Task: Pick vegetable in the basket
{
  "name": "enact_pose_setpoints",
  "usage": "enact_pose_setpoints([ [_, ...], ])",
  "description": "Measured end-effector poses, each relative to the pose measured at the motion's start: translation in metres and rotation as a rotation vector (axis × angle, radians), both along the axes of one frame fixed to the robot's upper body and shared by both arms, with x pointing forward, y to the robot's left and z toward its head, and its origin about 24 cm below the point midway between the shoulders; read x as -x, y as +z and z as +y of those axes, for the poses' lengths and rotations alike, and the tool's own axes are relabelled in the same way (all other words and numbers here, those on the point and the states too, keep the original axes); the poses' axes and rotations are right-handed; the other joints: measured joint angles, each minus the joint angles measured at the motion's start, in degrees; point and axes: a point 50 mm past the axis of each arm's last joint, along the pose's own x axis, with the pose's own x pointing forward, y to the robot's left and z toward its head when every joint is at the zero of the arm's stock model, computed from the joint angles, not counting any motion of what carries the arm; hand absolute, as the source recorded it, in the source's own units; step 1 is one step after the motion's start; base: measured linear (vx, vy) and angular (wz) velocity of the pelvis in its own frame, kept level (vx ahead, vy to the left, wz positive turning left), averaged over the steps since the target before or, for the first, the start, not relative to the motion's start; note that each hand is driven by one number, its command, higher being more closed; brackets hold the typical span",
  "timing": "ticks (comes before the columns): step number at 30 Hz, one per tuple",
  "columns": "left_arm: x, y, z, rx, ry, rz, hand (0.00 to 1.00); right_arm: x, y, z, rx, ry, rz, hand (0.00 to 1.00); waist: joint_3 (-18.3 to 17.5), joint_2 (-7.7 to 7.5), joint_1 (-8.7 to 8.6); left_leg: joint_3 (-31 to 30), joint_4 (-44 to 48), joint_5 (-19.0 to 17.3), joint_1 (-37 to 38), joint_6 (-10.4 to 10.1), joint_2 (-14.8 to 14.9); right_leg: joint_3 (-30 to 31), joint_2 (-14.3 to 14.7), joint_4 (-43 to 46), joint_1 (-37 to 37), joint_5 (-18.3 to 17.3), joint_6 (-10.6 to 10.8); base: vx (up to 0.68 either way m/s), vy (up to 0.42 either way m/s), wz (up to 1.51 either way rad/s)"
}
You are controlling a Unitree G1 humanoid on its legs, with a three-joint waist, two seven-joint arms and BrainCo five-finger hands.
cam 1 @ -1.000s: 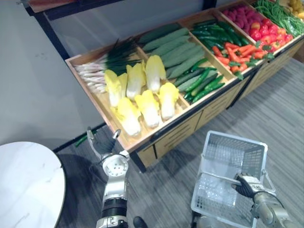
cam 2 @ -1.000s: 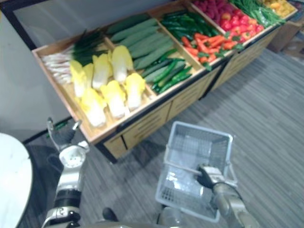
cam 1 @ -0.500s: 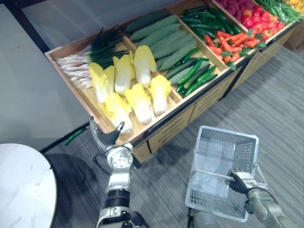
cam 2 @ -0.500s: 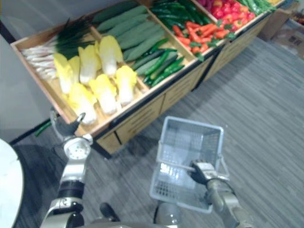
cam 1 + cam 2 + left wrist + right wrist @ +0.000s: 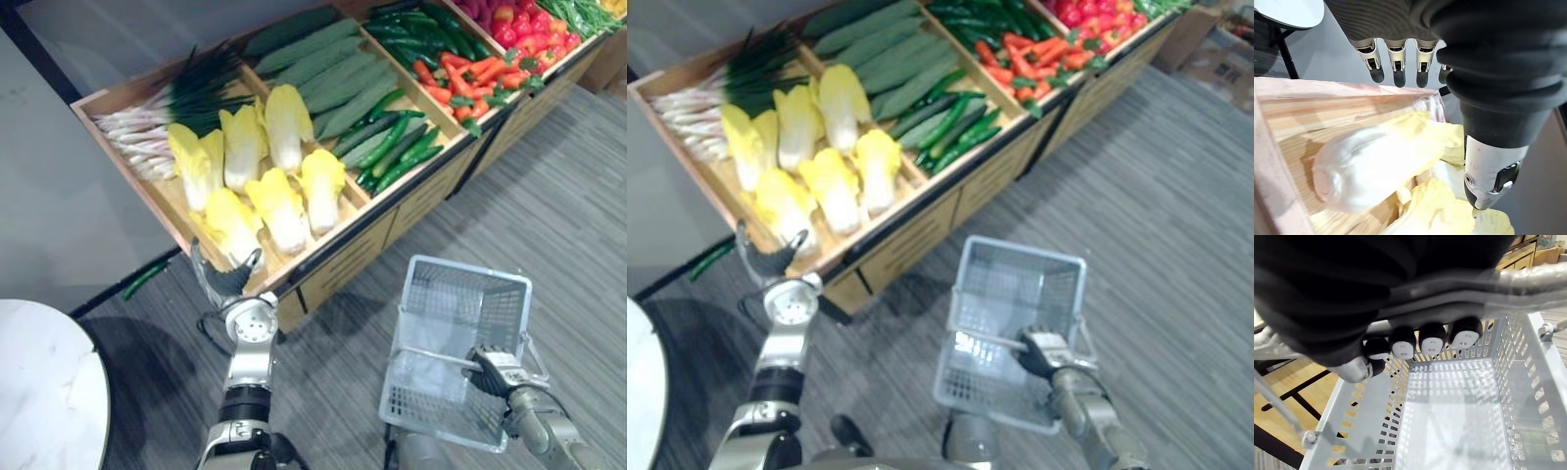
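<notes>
Here, the wooden stand [image 5: 345, 257] is split into compartments. The one at its left end holds a bundle of scallions [image 5: 147, 137] at the back and napa cabbages [image 5: 279, 206] in front. I count six, though the two nearest the stand's left wall overlap and may hide another. The next compartment holds long pale-green gourds [image 5: 333, 73] at the back and dark cucumbers [image 5: 394, 147] at the stand's front rail. They are too piled up to count. Further along the stand lie dark green vegetables [image 5: 411, 24] and red-orange carrots. The last bins are cut off at the edge.

One grey slotted basket [image 5: 468, 302] hangs in front of the stand over the floor, and its floor shows bare in the right wrist view. The right hand [image 5: 490, 370] has its fingers curled round the basket's metal handle [image 5: 1528, 278].

The left hand [image 5: 227, 281] sits at the stand's front left corner, its fingers [image 5: 1399, 58] straight and spread from the thumb, over the nearest cabbage [image 5: 1376, 166] without touching it.

One stray green vegetable [image 5: 144, 279] lies on the floor by the stand's left end. It is too small to identify.
</notes>
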Motion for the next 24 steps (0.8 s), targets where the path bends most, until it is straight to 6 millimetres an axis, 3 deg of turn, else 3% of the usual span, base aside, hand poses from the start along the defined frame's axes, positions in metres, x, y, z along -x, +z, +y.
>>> enact_pose_setpoints([
  [12, -0.023, 0.006, -0.001, 0.069, 0.034, 0.018, 0.0, -0.01, 0.006, 0.007, -0.01, 0.027, -0.059, 1.0, 1.9, -0.41, -1.02, 1.0, 0.0, 0.0, -2.0, 0.0, 0.0, 1.4, 0.2, 0.5, -3.2, 0.4, -0.4, 0.0, -0.026, -0.06],
  [19, -0.031, 0.016, 0.023, 0.08, 0.118, 0.008, 0.0, -0.015, 0.009, 0.013, -0.018, 0.054, -0.085, 1.0, 3.3, -1.35, -1.21, 2.4, 0.0, -0.3, -2.7, -0.2, 0.1, 3.0, 0.2, 0.9, -5.2, 0.5, -0.6, -0.02, -0.024, -0.1],
  [24, -0.039, 0.023, 0.03, 0.134, 0.178, -0.011, 0.0, -0.015, 0.009, 0.014, -0.021, 0.055, -0.101, 1.0, 3.9, -1.55, -1.28, 2.4, 0.0, -0.3, -3.0, -0.2, 0.3, 2.9, 0.3, 0.9, -5.4, 0.6, -0.6, -0.01, -0.017, -0.01],
])
